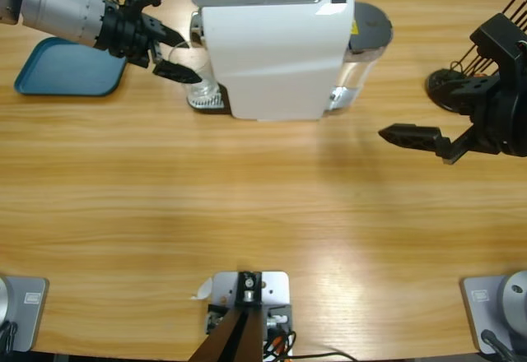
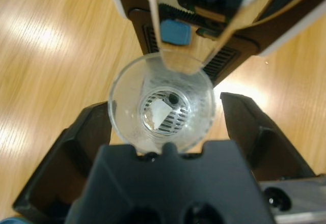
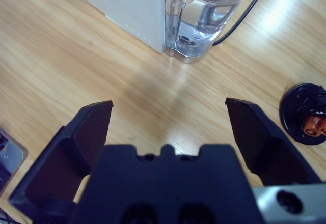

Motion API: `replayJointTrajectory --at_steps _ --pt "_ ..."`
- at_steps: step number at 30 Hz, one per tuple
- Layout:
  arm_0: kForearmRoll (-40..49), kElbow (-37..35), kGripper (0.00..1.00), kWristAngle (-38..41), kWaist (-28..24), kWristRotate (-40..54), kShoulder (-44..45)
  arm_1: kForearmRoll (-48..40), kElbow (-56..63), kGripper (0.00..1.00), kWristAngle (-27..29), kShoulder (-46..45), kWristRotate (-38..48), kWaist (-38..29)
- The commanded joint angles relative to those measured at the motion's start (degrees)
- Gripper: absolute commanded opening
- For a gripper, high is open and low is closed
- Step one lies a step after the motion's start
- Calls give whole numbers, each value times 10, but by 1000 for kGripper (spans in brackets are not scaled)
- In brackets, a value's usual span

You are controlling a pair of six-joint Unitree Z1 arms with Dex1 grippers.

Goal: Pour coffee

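Note:
A clear glass cup (image 2: 162, 109) stands on the drip grate of the white coffee machine (image 1: 276, 49), right under its spout (image 2: 181, 56). My left gripper (image 2: 165, 104) is open, with one jaw on each side of the cup and a small gap on the right. In the high view the left gripper (image 1: 179, 54) reaches in from the upper left to the cup (image 1: 202, 92). No coffee shows; the grate is visible through the cup's bottom. My right gripper (image 3: 168, 107) is open over bare table, and in the high view the right gripper (image 1: 409, 136) hangs to the right of the machine.
A blue tray (image 1: 64, 67) lies at the far left. The machine's clear water tank (image 3: 204, 20) holds water at its right end, with a black cable beside it. A black round stand (image 1: 451, 87) sits at the far right.

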State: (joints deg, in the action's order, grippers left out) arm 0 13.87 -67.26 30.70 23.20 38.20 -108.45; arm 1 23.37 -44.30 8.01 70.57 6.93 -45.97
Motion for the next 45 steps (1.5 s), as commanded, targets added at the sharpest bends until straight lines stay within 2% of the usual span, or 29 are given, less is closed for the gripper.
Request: replayJointTrajectory --at_steps 1,7,13,14,15,16,20,21,22,26,32,45 --pt "-7 44 908 19 -4 -24 51 8 14 982 -2 7 3 9" --pt "-6 71 904 5 -7 -33 76 8 15 982 -1 3 3 9" --pt "8 82 889 -99 -22 -64 106 8 18 977 -1 -4 3 9" --pt "8 92 826 -111 -24 -69 114 8 18 965 -1 -2 3 9" --pt "8 102 715 -116 -25 -72 121 8 18 959 -2 -2 3 9" --pt "8 111 645 -116 -24 -73 125 8 18 918 -2 -1 3 9" --pt "8 141 514 -133 -3 -75 125 8 19 885 -2 0 3 9" --pt "8 145 444 -138 4 -76 123 8 19 882 -2 1 3 9" --pt "8 148 430 -140 12 -78 120 8 19 881 -2 2 3 9" --pt "3 148 425 -142 29 -81 89 8 19 881 -2 5 6 9" --pt "-1 102 425 -139 28 -101 38 8 20 881 -2 5 7 9" --pt "-8 58 453 -132 35 -102 7 8 21 881 -3 11 7 9"
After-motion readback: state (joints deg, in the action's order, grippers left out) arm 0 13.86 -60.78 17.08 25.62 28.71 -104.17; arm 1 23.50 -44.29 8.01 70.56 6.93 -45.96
